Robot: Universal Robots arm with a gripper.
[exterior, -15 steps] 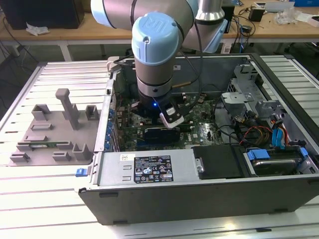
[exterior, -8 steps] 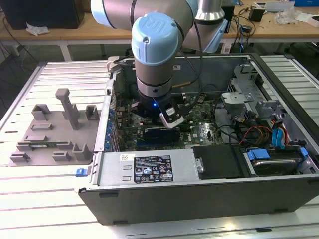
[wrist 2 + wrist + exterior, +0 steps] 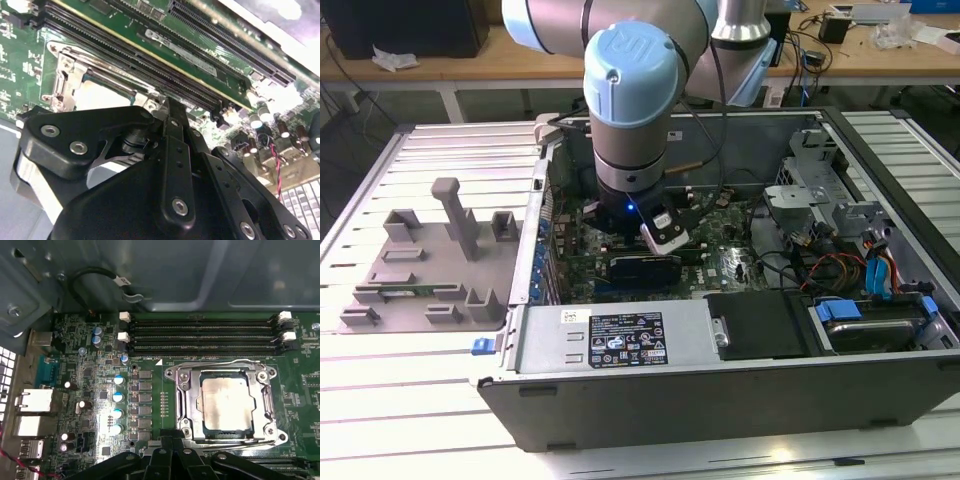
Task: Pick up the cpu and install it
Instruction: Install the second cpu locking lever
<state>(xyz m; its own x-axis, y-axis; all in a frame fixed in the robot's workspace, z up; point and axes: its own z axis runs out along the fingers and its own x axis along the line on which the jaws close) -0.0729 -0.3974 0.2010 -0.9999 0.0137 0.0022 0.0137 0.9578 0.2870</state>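
Note:
The cpu (image 3: 225,403), a silver square with a thin dark green rim, lies flat inside the metal socket frame (image 3: 176,401) on the green motherboard (image 3: 95,390). In the first wrist view my gripper (image 3: 172,441) hovers just off the frame's edge, shut with nothing between the fingers. The second wrist view has the black gripper (image 3: 167,107) close over the board, with the socket frame (image 3: 62,75) and a pale patch of the cpu (image 3: 97,97) behind it. In the exterior view the arm's wrist (image 3: 630,120) reaches down into the open computer case (image 3: 720,390).
Empty memory slots (image 3: 205,332) run alongside the socket frame, and capacitors (image 3: 117,397) stand on its other side. A black cable (image 3: 100,277) hangs from the case wall. A grey fixture tray (image 3: 430,270) sits outside the case on the exterior view's left. Drive bays and cables (image 3: 870,270) fill the right.

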